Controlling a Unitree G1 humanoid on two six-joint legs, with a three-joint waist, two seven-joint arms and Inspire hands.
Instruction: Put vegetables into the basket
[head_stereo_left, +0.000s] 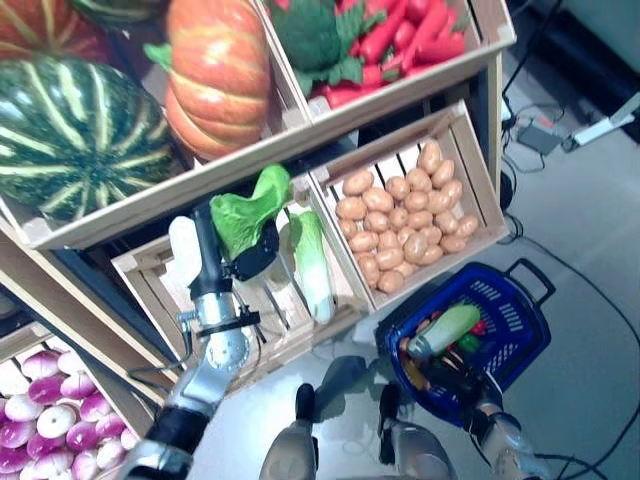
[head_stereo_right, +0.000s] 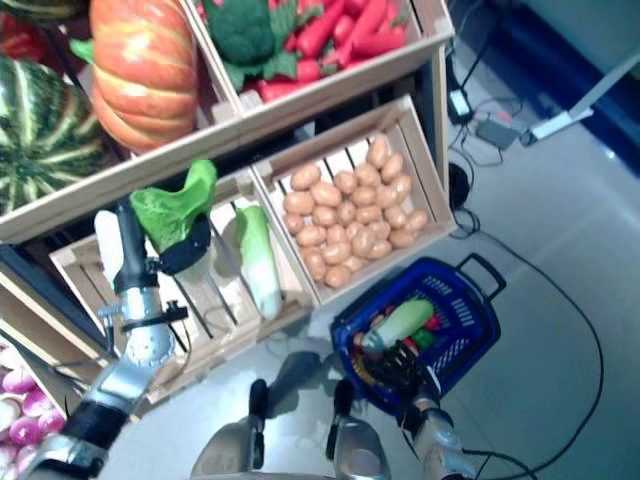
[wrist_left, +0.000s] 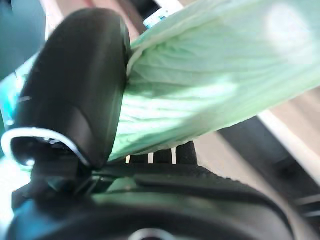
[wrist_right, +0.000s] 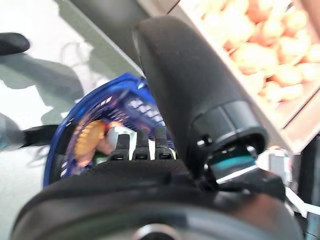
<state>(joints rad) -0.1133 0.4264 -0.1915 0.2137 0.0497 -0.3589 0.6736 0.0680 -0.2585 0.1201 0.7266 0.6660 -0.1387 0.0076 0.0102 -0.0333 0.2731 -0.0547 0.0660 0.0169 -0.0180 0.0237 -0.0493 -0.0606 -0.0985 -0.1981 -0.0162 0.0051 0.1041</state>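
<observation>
A: Left hand (head_stereo_left: 255, 255) has its fingers and thumb clamped on a leafy green cabbage (head_stereo_left: 243, 212), held up over the lower wooden crate (head_stereo_left: 150, 275). A second cabbage (head_stereo_left: 313, 262) lies in that crate.

B: Basket?

A: Blue basket (head_stereo_left: 520, 330) is on the floor, well apart to the right, already holding a pale green vegetable (head_stereo_left: 443, 329) and other items. Right hand (head_stereo_left: 450, 385) is at the basket's near rim; fingers are open, not gripping.

B: Risks?

A: Grip sits on the soft leaf end, per the left wrist view, so the leaf could tear or slip and drop the cabbage back into the crate. Also a long carry across; it could clip the potato crate (head_stereo_left: 470, 140) edge. Basket is fairly full, so the cabbage might perch and roll off.
</observation>
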